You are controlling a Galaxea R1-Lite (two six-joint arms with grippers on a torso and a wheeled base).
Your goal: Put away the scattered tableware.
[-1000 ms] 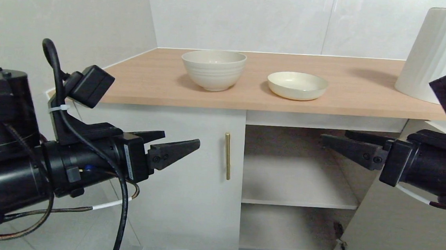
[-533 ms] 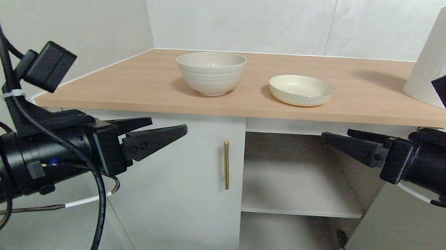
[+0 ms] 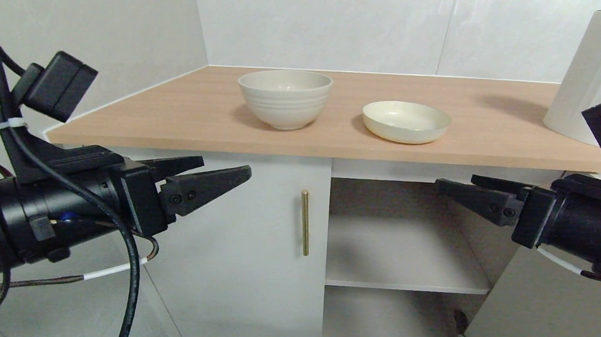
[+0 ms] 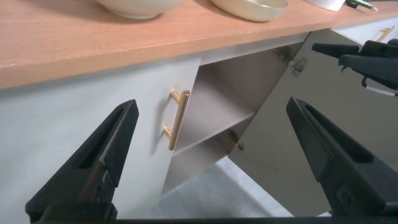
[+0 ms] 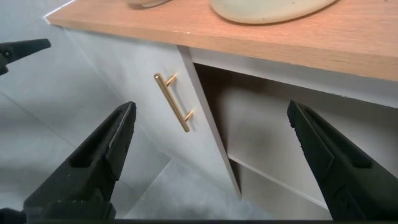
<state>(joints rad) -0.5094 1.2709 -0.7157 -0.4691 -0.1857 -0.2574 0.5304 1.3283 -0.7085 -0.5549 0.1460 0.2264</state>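
A cream ribbed deep bowl (image 3: 284, 97) and a pale yellow shallow dish (image 3: 406, 121) sit apart on the light wooden surface (image 3: 192, 125), the bowl nearer its left end. Just below the surface's front edge, the left tool (image 3: 226, 166) hangs spread before the shut white cabinet door (image 3: 236, 259). The right tool (image 3: 455, 182) hangs spread before the open shelved compartment (image 3: 400, 249).
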